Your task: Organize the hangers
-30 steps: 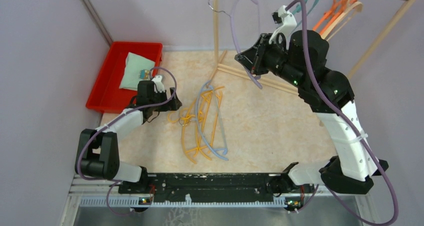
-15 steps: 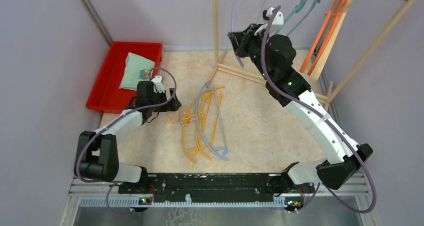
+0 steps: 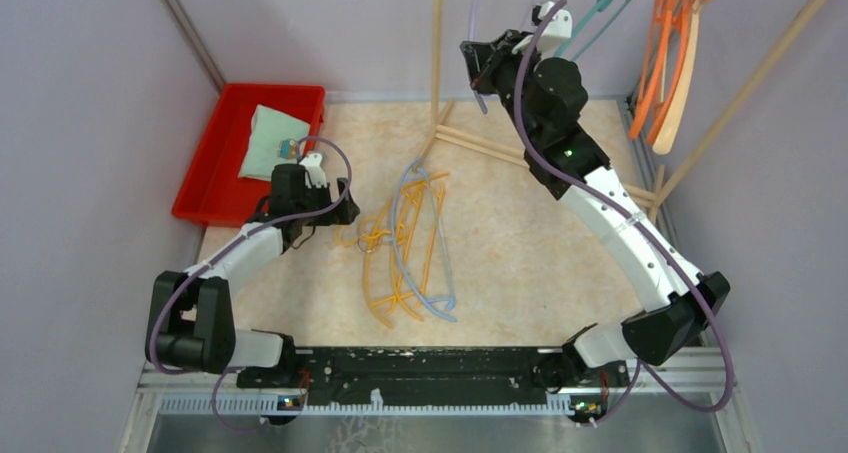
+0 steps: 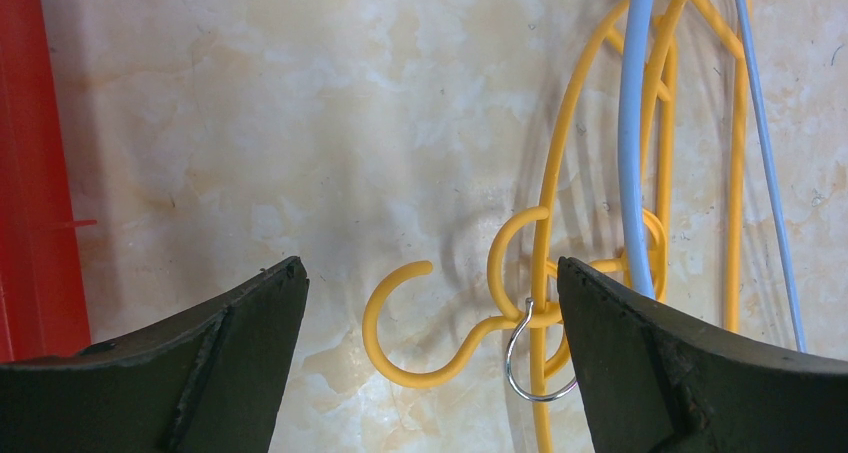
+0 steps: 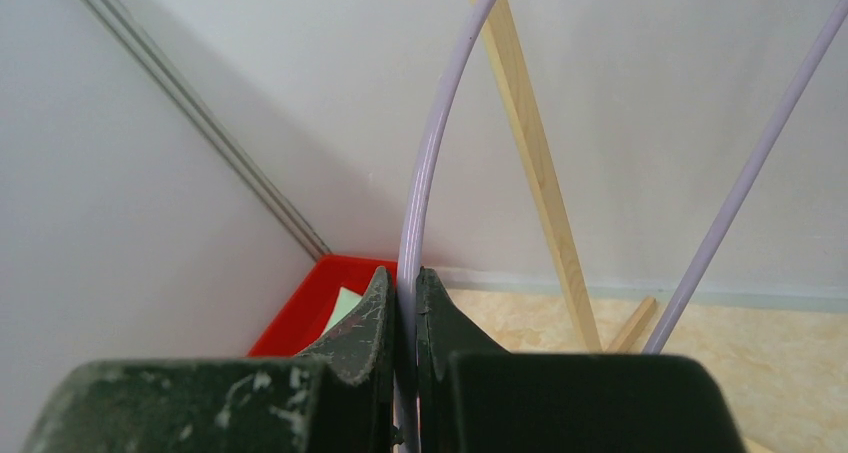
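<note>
The right tool (image 5: 405, 303) is reaching high toward the far side, its two dark, scuffed jaws pinched almost together on the thin, smooth rod of a lavender hanger (image 5: 421, 173), which is rising between them in a gentle curve. A second lavender limb is slanting up to the right, beside a straight pale wooden pole (image 5: 528, 143) of the rack. At the far right, a teal hanger (image 3: 600, 8), glossy orange hangers (image 3: 655, 53) and a thicker beige hanger (image 3: 684, 98) are hanging up on the rack. The rest of the hangers are lying in a loose tangle at the middle of the cream, marbled surface (image 3: 540, 243): thin yellow hangers (image 3: 385, 293) with rounded plastic hooks, crossed by a light blue hanger (image 3: 425, 298). The left tool (image 4: 430, 283) is hovering low over the left edge of this tangle, its wedge-shaped black jaws standing wide apart and gripping nothing; between them an open yellow hook (image 4: 400, 338) is curling on the surface, looped into a neighbour, with a small silvery wire hook (image 4: 520, 363) lying across the knot. At the far left, a shiny red plastic bin (image 3: 205, 188) is sitting against the wall, carrying a folded pale green cloth (image 3: 270, 143).
</note>
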